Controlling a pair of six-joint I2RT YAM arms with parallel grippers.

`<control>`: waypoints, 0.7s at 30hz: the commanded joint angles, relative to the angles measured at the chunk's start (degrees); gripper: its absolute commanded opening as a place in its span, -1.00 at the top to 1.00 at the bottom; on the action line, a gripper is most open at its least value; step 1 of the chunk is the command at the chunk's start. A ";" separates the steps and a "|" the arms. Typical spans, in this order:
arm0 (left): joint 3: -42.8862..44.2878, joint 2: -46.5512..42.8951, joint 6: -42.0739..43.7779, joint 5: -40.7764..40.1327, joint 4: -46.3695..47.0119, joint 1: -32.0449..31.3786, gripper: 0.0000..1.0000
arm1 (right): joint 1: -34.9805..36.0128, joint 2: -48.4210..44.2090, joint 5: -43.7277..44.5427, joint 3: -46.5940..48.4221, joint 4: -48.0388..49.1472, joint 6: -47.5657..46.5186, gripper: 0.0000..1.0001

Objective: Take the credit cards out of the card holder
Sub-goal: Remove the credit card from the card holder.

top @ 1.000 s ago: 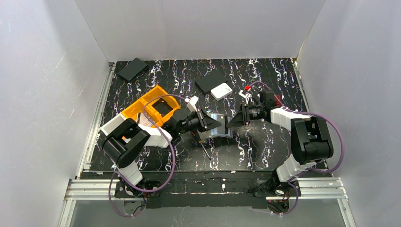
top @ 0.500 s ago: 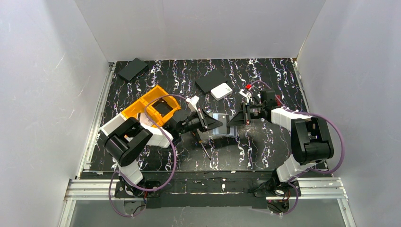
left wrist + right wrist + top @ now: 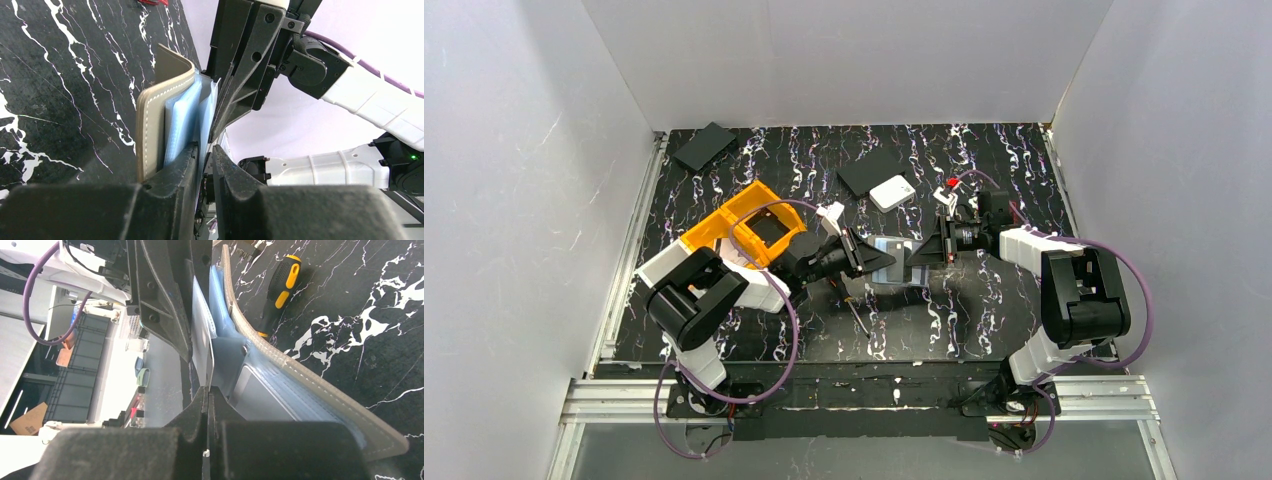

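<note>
The taupe folding card holder (image 3: pixel 892 268) is open over the middle of the black marbled surface (image 3: pixel 984 310), between the arms. The left gripper (image 3: pixel 202 156) has its jaws slightly open around a pale blue inner leaf. The right gripper (image 3: pixel 206 392) has its jaws pressed together on a thin greyish credit card (image 3: pixel 202 347). The card's edge points toward the right arm, so I think it must slide out that way.

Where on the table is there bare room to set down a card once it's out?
Bare tabletop lies at the front, between the screwdriver and the right arm, and at the back right beyond the white box. The middle is crowded: the left gripper and right gripper meet at the card holder.
</note>
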 commanded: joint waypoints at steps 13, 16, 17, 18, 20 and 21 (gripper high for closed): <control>-3.31 0.64 -2.75 1.08 7.15 2.88 1.00 | -1.56 -2.12 6.43 0.40 -3.16 -5.05 0.97; -4.30 1.08 -2.81 0.59 7.33 4.02 1.00 | -2.16 -2.34 9.66 1.94 -8.84 -9.76 0.97; -4.49 1.33 -2.77 0.64 7.29 4.39 1.00 | -2.41 -2.43 10.92 2.53 -10.97 -12.40 0.97; -4.56 1.66 -2.76 0.73 7.10 4.75 1.00 | -2.60 -2.65 11.79 2.75 -12.03 -13.32 0.97; -4.30 2.62 -2.61 1.25 6.19 5.34 1.00 | -2.82 -3.04 13.51 2.93 -12.77 -14.10 0.97; -4.11 3.32 -2.56 1.56 5.77 5.54 1.00 | -2.96 -3.18 14.16 3.10 -13.30 -14.64 0.97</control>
